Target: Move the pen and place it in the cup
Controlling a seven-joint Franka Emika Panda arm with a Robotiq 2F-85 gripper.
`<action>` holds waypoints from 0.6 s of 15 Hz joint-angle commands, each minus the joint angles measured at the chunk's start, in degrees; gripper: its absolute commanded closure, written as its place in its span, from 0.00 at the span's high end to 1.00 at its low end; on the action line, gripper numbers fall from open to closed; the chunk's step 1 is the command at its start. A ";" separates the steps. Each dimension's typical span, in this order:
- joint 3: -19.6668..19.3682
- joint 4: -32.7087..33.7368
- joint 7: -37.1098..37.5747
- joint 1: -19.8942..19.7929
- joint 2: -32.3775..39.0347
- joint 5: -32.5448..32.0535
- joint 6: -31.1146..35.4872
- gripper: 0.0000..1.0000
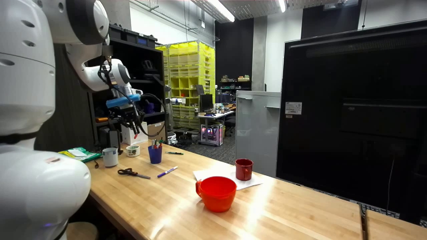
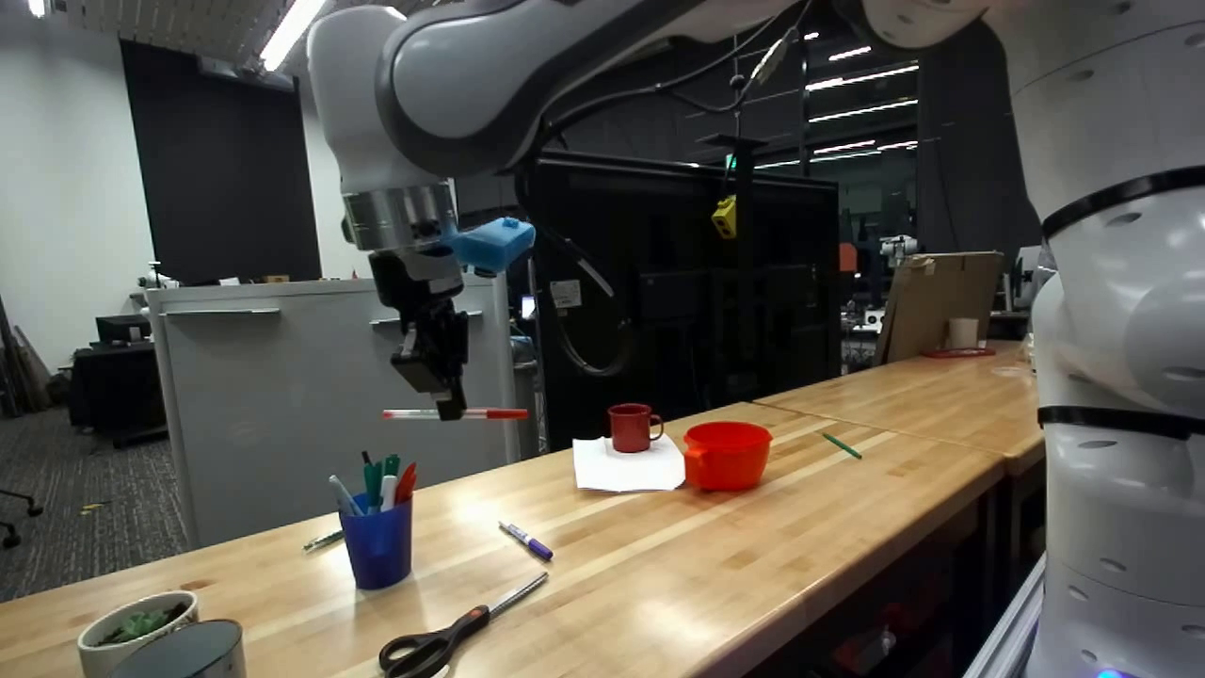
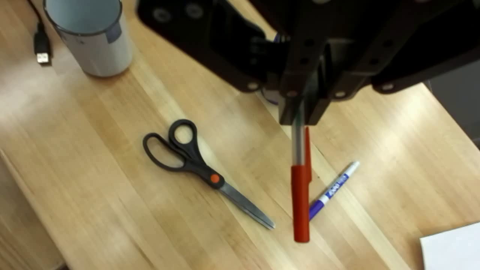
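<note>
The pen, with a clear body and a red cap, is held level in my gripper [image 2: 452,403], as the pen's cap [image 2: 504,413] shows in an exterior view. In the wrist view my gripper [image 3: 301,117] is shut on the pen's clear body, and the red cap [image 3: 300,204] points toward the bottom of the picture. A blue cup [image 2: 378,544] with several pens and markers stands upright on the table; the held pen is above it and apart from it. The blue cup [image 1: 155,155] also shows in an exterior view; in the wrist view the gripper hides most of it.
Black scissors [image 3: 204,170] and a purple marker [image 3: 333,189] lie near the blue cup. A white mug [image 1: 110,157] and a small plant pot [image 1: 133,151] stand behind. A red mug [image 1: 244,169] on paper and a red bowl [image 1: 218,196] stand farther along the table.
</note>
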 commanded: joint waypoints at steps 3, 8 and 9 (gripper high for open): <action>-0.64 12.67 -5.86 5.24 8.08 -11.86 -16.26 0.02; -0.89 12.82 -6.72 6.81 9.35 -15.71 -18.21 0.10; -0.91 12.80 -6.69 6.85 9.60 -15.66 -18.08 0.10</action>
